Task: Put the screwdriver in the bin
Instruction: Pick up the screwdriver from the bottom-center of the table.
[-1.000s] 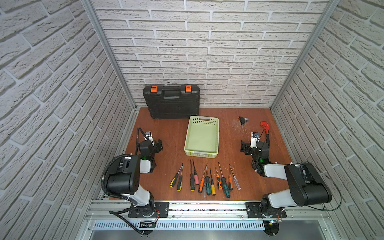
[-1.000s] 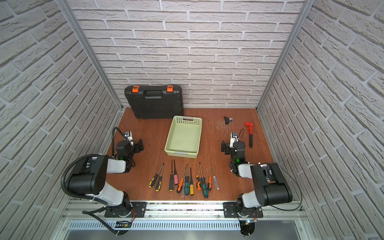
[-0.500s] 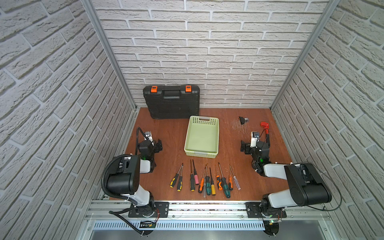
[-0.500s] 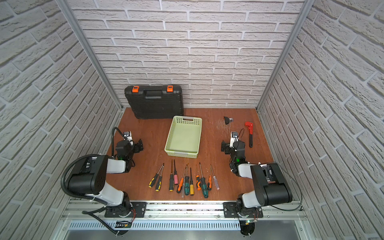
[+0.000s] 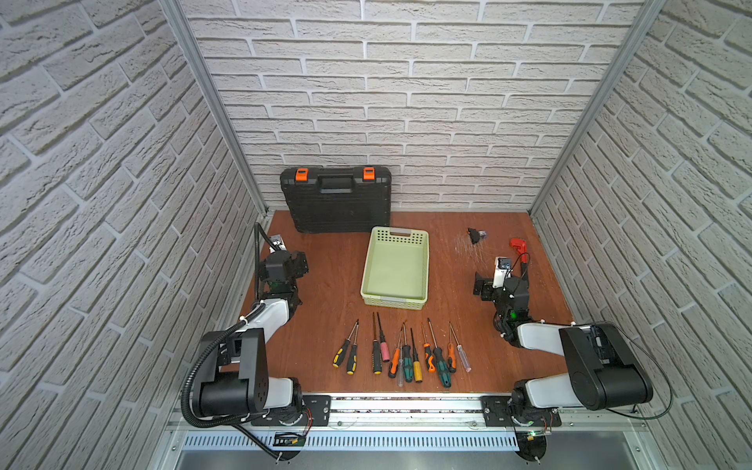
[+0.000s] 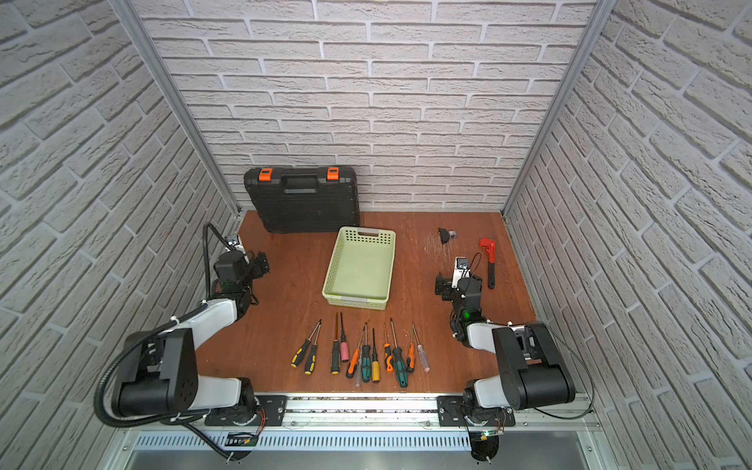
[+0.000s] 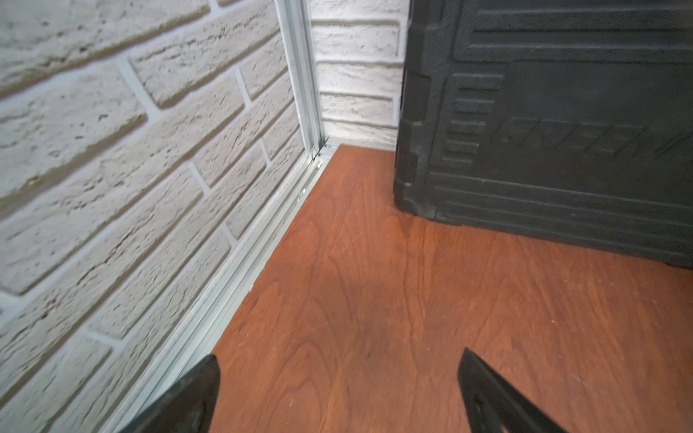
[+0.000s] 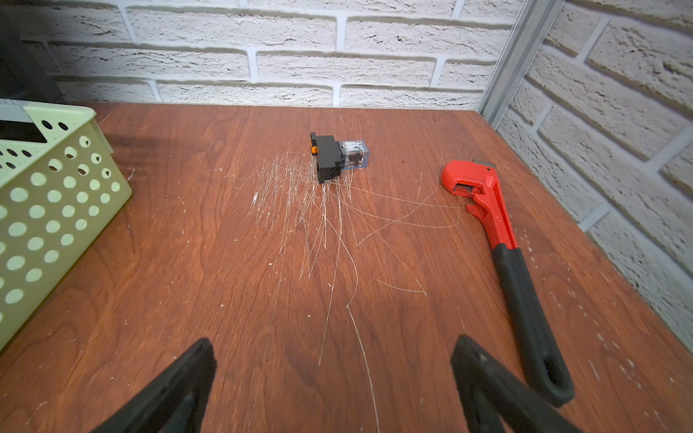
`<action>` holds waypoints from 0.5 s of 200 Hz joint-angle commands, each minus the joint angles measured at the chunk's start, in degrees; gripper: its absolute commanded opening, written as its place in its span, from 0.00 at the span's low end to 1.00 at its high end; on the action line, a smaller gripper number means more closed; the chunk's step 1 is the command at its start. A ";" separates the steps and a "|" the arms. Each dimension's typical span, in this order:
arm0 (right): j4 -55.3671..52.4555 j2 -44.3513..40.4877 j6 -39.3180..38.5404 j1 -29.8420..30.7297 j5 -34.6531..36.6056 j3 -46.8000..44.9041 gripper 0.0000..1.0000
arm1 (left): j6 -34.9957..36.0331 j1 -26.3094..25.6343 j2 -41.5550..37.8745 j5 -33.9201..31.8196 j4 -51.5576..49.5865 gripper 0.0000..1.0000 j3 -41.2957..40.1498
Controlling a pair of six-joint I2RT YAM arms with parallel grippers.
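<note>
The pale green bin stands empty in the middle of the wooden floor in both top views; its perforated wall shows in the right wrist view. Several screwdrivers lie in a row near the front edge, handles toward the rail, seen also as a row of screwdrivers. My left gripper hovers open by the left wall, with only bare floor between the fingers of that left gripper. My right gripper stands open to the right of the bin, and this right gripper holds nothing.
A black toolcase with orange latches leans on the back wall behind the bin. A red wrench with a black handle lies by the right wall, and a small black and clear part sits on scratched floor. Brick walls close in three sides.
</note>
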 commanded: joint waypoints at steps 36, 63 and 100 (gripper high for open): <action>-21.93 -21.38 -0.48 0.80 -1.51 6.73 0.98 | -7.05 -2.19 -2.45 -0.97 -22.07 0.98 8.17; -45.01 -27.49 5.21 1.23 -3.97 19.39 0.98 | -10.51 -4.53 -2.97 -2.28 -34.25 0.98 14.47; -70.60 -27.86 8.54 4.61 -9.94 33.06 0.95 | -14.08 -8.71 -6.13 -0.23 -46.39 0.98 18.88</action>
